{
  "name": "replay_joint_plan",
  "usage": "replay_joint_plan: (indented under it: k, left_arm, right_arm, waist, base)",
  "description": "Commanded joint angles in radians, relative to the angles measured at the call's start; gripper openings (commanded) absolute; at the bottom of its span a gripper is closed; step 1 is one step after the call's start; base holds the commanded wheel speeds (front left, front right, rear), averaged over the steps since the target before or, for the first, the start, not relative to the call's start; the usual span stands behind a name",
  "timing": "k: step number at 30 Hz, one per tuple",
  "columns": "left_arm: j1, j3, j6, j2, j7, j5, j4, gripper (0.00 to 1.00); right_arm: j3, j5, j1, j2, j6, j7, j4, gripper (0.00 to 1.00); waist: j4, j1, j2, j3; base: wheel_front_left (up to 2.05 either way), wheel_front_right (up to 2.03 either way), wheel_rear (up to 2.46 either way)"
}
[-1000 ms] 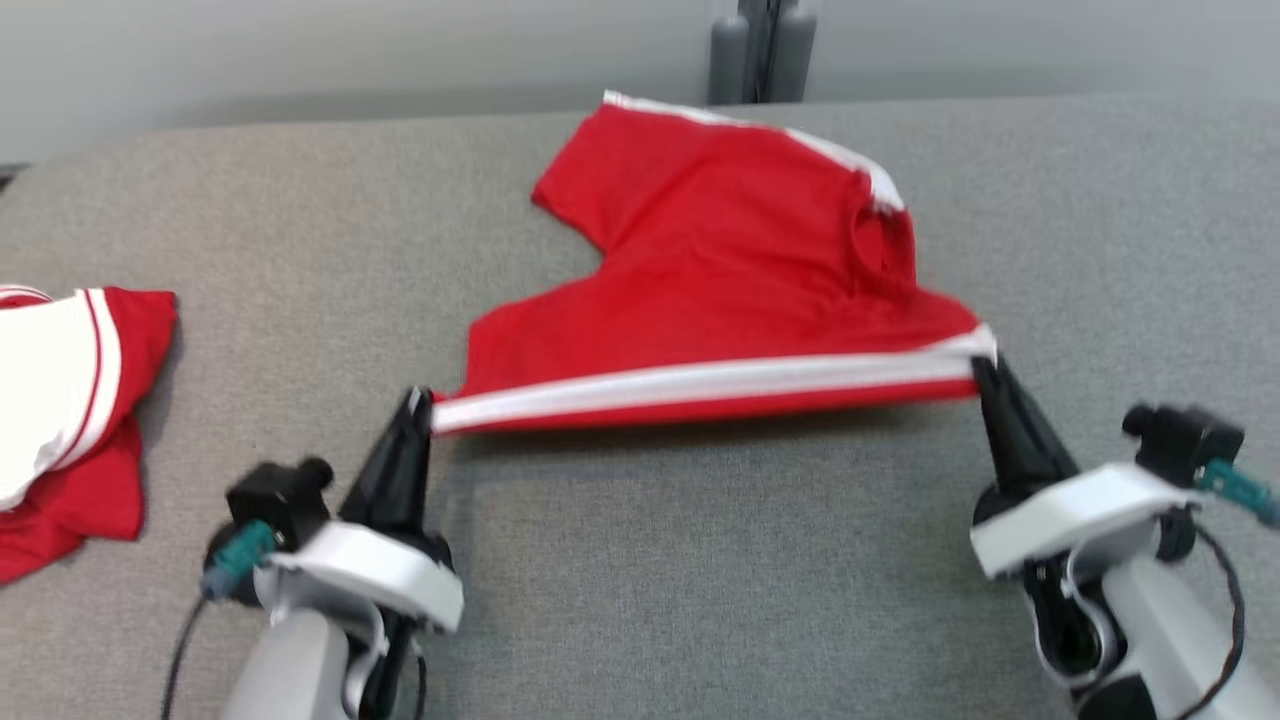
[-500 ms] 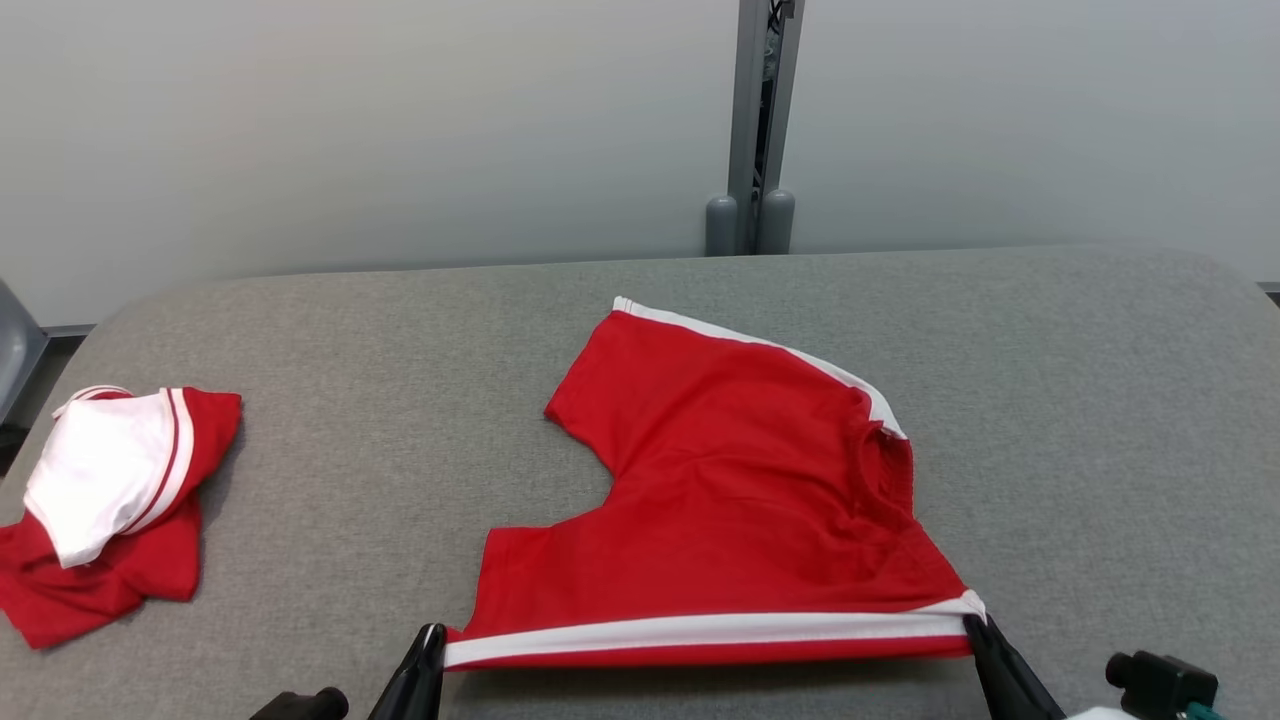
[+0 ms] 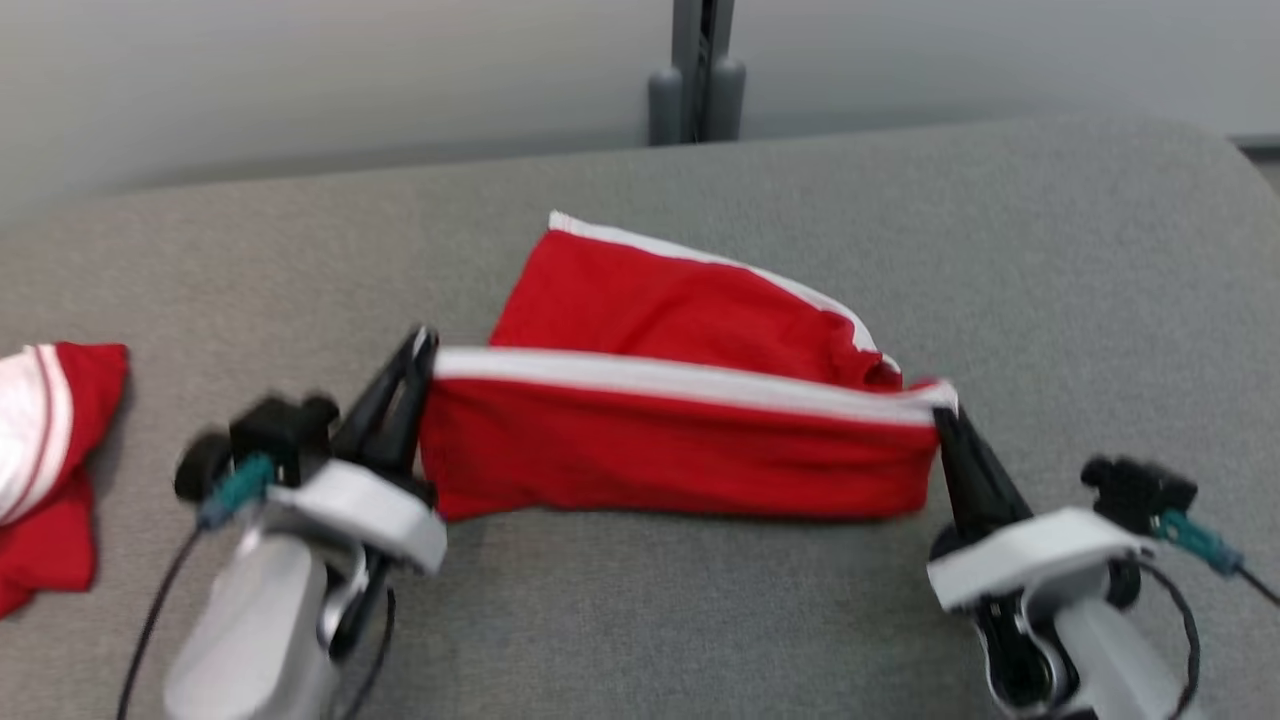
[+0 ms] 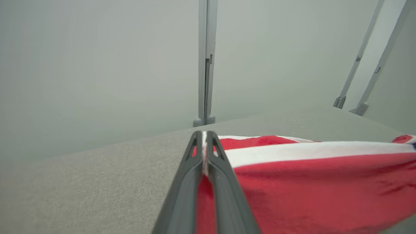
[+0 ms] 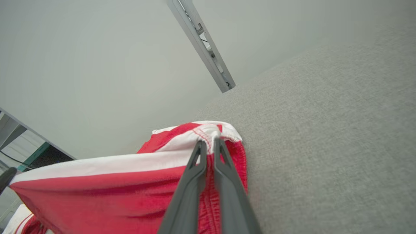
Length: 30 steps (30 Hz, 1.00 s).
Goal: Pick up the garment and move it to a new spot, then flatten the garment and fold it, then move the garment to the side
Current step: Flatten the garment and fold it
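A pair of red shorts [image 3: 680, 455] with white side stripes hangs stretched between my two grippers above the grey table [image 3: 1050, 260]. My left gripper [image 3: 425, 345] is shut on the left end of the white-striped edge, and my right gripper [image 3: 943, 410] is shut on the right end by the waistband. The lifted half drapes down in front, while the far half [image 3: 660, 300] still lies on the table. The left wrist view has the red shorts [image 4: 308, 182] pinched between the left gripper [image 4: 204, 136]. In the right wrist view the red shorts [image 5: 107, 188] are bunched at the right gripper [image 5: 208, 143].
A second red and white garment [image 3: 45, 440] lies crumpled at the table's left edge. A grey post [image 3: 697, 70] rises behind the far edge against a pale wall. Bare grey tabletop stretches to the right of the shorts.
The left gripper has lifted its end of the striped edge of the shorts, so the near half now hangs down in front. The head camera has also shifted.
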Motion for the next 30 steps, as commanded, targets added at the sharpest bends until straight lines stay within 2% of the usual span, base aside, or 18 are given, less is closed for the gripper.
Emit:
replay_joint_plan:
  k: [1, 10, 14, 18, 25, 26, 27, 28, 29, 30]
  left_arm:
    - [-0.051, -0.008, 0.002, 0.015, -0.001, 0.009, 0.018, 0.00]
    - [-0.435, -0.127, 0.001, 0.041, -0.001, -0.006, 0.251, 0.00]
    - [-0.566, -0.149, 0.001, 0.061, -0.001, -0.003, 0.343, 0.00]
    - [-0.662, -0.170, 0.001, 0.076, -0.001, 0.009, 0.423, 0.00]
    - [-0.744, -0.180, 0.006, 0.059, -0.001, 0.034, 0.506, 0.00]
    - [-0.747, -0.178, 0.009, 0.056, -0.001, 0.035, 0.516, 0.00]
    - [-0.749, -0.177, 0.012, 0.053, -0.001, 0.038, 0.521, 0.00]
    - [-0.747, -0.172, 0.017, 0.052, -0.001, 0.039, 0.514, 0.21]
    - [-0.737, -0.166, 0.023, 0.052, -0.001, 0.041, 0.503, 0.65]
    - [-0.721, -0.158, 0.030, 0.049, -0.001, 0.040, 0.494, 1.00]
  right_arm:
    - [-0.005, -0.005, -0.036, -0.004, -0.001, -0.006, 0.008, 0.00]
    - [-0.062, 0.001, -0.268, 0.028, -0.001, -0.005, 0.084, 0.00]
    - [-0.024, 0.059, -0.323, 0.028, -0.001, -0.005, 0.069, 0.00]
    - [0.003, 0.101, -0.360, 0.026, -0.001, -0.005, 0.051, 0.00]
    - [0.029, 0.111, -0.385, 0.027, -0.001, -0.005, 0.038, 0.00]
    - [0.034, 0.112, -0.386, 0.027, -0.001, -0.003, 0.036, 0.07]
    - [0.037, 0.140, -0.382, 0.027, -0.001, -0.003, 0.030, 0.59]
    - [0.055, 0.142, -0.381, 0.029, -0.001, -0.003, 0.022, 1.00]
    - [0.067, 0.151, -0.377, 0.031, -0.001, -0.003, 0.018, 1.00]
    - [0.070, 0.159, -0.371, 0.031, -0.001, -0.003, 0.016, 1.00]
  waist:
    - [-0.050, 0.0001, -0.0001, 0.097]
    - [-0.106, 0.0001, -0.0001, 0.294]
    - [-0.136, 0.0001, -0.0001, 0.355]
    - [-0.160, 0.0001, -0.0001, 0.395]
    - [-0.179, 0.0001, -0.0001, 0.419]
    - [-0.181, 0.0001, -0.0001, 0.419]
    - [-0.181, 0.0001, -0.0001, 0.417]
    - [-0.182, 0.0001, -0.0001, 0.414]
    - [-0.183, 0.0001, -0.0001, 0.409]
    - [-0.182, 0.0001, -0.0001, 0.403]
  base:
    - [0.00, 0.00, 0.00]
    - [0.00, 0.00, 0.00]
    - [0.00, 0.00, 0.00]
    - [0.00, 0.00, 0.00]
    - [0.00, 0.00, 0.00]
    - [0.00, 0.00, 0.00]
    - [0.00, 0.00, 0.00]
    - [0.00, 0.00, 0.00]
    - [0.00, 0.00, 0.00]
    - [0.00, 0.00, 0.00]
